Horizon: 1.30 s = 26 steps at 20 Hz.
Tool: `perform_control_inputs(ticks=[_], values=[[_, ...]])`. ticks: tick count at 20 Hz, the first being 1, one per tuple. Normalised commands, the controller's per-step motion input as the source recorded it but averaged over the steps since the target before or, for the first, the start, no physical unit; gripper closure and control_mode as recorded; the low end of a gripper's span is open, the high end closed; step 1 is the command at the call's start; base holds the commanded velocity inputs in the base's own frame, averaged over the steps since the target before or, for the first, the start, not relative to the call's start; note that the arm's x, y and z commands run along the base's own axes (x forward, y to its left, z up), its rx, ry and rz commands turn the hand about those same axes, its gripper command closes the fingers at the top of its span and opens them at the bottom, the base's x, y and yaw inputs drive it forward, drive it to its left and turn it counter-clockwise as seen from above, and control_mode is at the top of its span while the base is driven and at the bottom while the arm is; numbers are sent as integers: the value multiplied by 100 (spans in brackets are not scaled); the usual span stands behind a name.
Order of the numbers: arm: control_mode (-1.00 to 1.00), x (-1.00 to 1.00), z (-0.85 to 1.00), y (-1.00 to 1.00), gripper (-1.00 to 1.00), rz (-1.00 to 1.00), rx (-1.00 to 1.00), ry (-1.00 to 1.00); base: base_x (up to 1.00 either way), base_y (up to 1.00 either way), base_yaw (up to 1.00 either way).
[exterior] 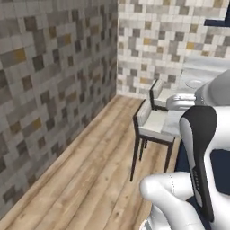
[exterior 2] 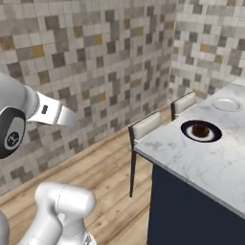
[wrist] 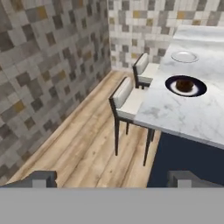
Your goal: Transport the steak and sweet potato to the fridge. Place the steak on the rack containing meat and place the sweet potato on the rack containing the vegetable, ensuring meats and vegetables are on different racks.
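Small dark brown lump (wrist: 184, 84), steak or sweet potato unclear, on a dark-rimmed plate (wrist: 173, 88), on the marble counter (wrist: 188, 116)

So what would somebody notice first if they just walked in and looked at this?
Probably the wall of little grey, brown and yellow tiles, which runs around the corner above the wooden floor. Next, the white marble counter on the right, with a dark plate holding a brown lump and a pale plate farther back. Two stools are tucked against the counter's edge.

two stools (wrist: 127, 101) – one dark plate (wrist: 186, 85), one white plate (wrist: 184, 56), one marble counter (wrist: 183, 116)
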Motion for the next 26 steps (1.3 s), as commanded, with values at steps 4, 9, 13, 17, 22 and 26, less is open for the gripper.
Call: perform_control_inputs(ticks=[4,9,13,17,22,26], values=[[100,0,0,0,-100,0,0,0,24,-22,-41],[100,0,0,0,-100,0,0,0,0,-22,-58],[100,0,0,0,-100,0,0,0,33,-1,-51],[100,0,0,0,-100,0,0,0,62,0,-17],[100,0,0,0,-100,0,0,0,63,-6,-11],[100,0,0,0,-100,0,0,0,55,0,-6]])
